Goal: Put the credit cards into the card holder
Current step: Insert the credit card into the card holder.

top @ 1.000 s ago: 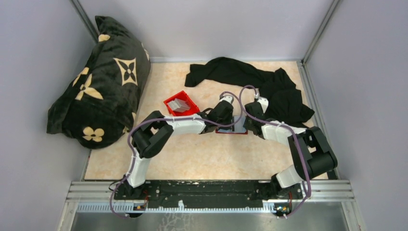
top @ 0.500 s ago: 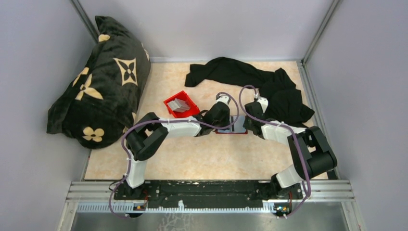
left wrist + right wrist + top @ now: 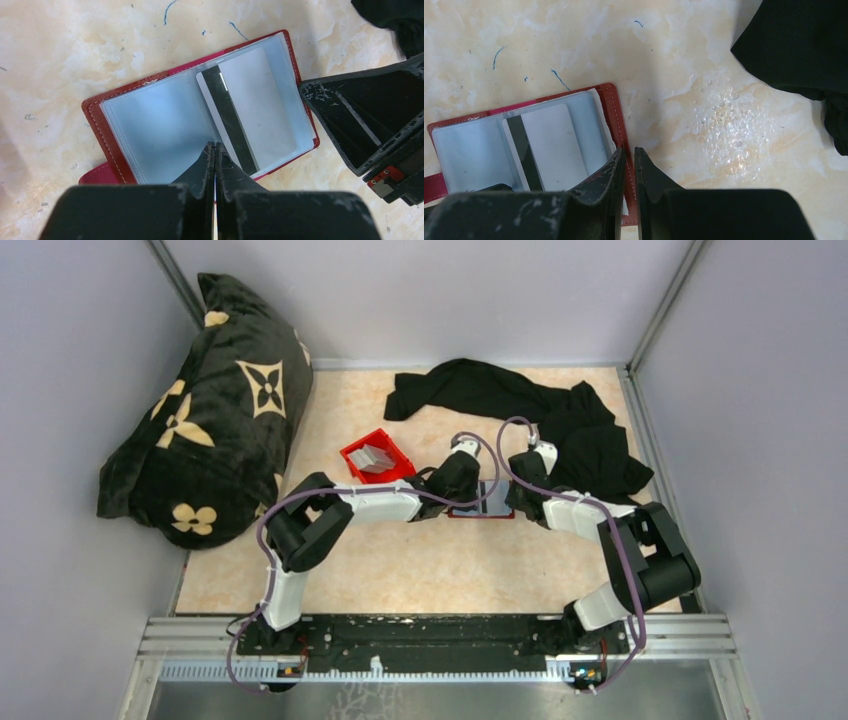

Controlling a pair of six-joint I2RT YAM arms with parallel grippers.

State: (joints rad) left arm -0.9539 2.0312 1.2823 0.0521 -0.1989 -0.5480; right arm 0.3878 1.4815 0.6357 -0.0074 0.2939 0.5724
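Observation:
The dark red card holder (image 3: 95, 125) lies open on the table, its pale grey pockets facing up. It also shows in the right wrist view (image 3: 469, 145) and in the top view (image 3: 482, 512). One pale credit card (image 3: 255, 100) with a black stripe lies at its right pocket, also in the right wrist view (image 3: 554, 145). My left gripper (image 3: 215, 146) is shut, with its tips on the holder's middle next to the card's near corner. My right gripper (image 3: 629, 151) is shut on the holder's right red edge. More cards (image 3: 375, 458) sit in the red bin.
The bright red plastic bin (image 3: 352, 454) stands left of the holder. A black cloth (image 3: 560, 420) lies behind and to the right of it, close to the right gripper (image 3: 370, 120). A dark patterned pillow (image 3: 210, 410) fills the far left.
The left arm's elbow has shifted left and its gripper has drawn back a little over the holder. The right arm and the holder have stayed put.

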